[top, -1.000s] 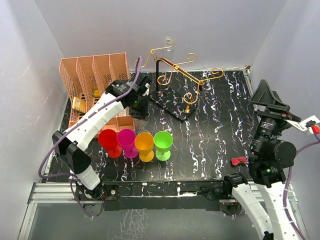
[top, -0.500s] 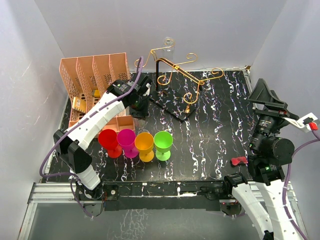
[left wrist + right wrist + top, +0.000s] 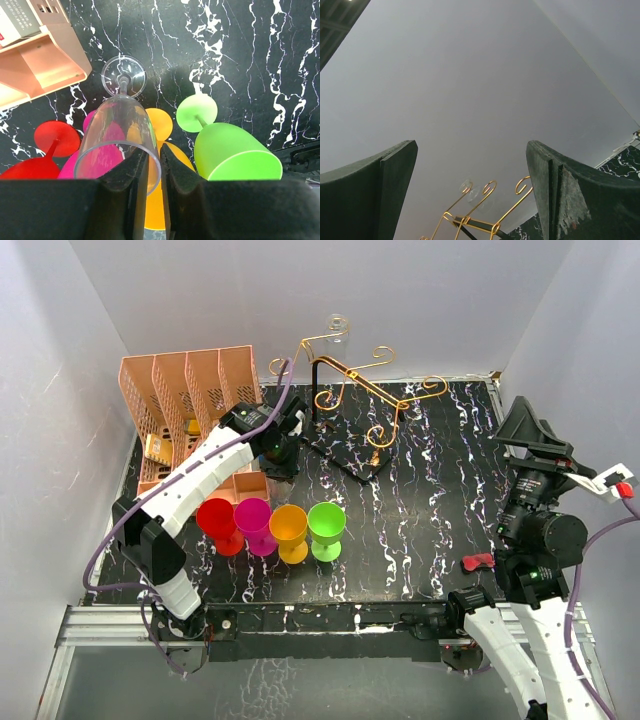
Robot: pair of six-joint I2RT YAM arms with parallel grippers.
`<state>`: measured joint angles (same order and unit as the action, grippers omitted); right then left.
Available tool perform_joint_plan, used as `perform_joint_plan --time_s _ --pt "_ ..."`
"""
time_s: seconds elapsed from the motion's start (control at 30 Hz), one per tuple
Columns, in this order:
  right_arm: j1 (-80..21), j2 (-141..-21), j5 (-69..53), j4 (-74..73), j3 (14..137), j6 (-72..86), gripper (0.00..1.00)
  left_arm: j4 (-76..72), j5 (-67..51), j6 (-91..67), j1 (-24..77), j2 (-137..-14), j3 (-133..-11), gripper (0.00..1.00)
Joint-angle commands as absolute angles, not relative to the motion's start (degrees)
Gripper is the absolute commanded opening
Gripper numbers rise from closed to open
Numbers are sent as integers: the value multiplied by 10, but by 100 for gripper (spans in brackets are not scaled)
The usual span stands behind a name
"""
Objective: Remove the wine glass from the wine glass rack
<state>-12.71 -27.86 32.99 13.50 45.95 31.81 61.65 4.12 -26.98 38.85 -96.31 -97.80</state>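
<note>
A clear wine glass (image 3: 117, 135) stands upright off the rack, its round foot (image 3: 123, 75) down by the black marbled table. My left gripper (image 3: 155, 149) is shut on its rim, one finger inside the bowl and one outside; from above it (image 3: 280, 455) sits left of the rack's base. The wine glass rack (image 3: 360, 400), gold wire on a black post, stands at the back middle. Another clear glass (image 3: 340, 335) hangs from its far arm, faint in the right wrist view (image 3: 482, 187). My right gripper (image 3: 470, 145) is open, raised at the right and facing the back wall.
Red (image 3: 217, 520), magenta (image 3: 252, 520), orange (image 3: 289, 528) and green (image 3: 326, 525) glasses stand in a row in front of the left gripper. A peach file organiser (image 3: 185, 390) stands at the back left. A small red object (image 3: 478, 562) lies near the right arm's base.
The left arm has shifted slightly right with the clear glass in its grip. The right wrist has turned a little; its jaws stay wide.
</note>
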Motion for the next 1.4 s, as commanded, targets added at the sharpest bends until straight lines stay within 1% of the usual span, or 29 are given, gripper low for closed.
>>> perform_joint_plan --time_s 0.0,0.17,0.3,0.4,0.53,0.67,0.8,0.87,1.0,1.07,1.2,1.37 --pt "-127 -288 324 143 464 318 100 631 57 -260 391 -957 -984 20" --pt "-126 -293 324 142 466 316 100 643 63 -254 391 -929 -1033 42" --pt "-126 -302 316 129 473 323 100 637 78 -247 391 -890 -1068 57" --pt "-126 -316 300 111 480 335 100 601 80 -239 391 -850 -1066 66" --pt "-127 -338 253 77 490 354 100 504 95 -224 391 -770 -1007 76" --pt "-126 -369 172 62 511 312 100 345 130 -212 390 -660 -841 89" --pt "-126 -392 154 9 551 297 100 264 148 -221 388 -598 -765 95" --pt "-127 -395 142 2 551 298 100 243 163 -215 387 -585 -752 97" --pt "-126 -418 81 6 559 301 99 205 193 -177 387 -590 -744 97" --pt "-127 -449 26 -2 581 304 99 191 213 -154 387 -599 -747 97" --pt "-126 -545 -136 -32 649 310 99 137 260 -105 386 -604 -734 97" --pt "-131 -656 -302 -65 735 352 99 36 291 -70 386 -572 -646 97"
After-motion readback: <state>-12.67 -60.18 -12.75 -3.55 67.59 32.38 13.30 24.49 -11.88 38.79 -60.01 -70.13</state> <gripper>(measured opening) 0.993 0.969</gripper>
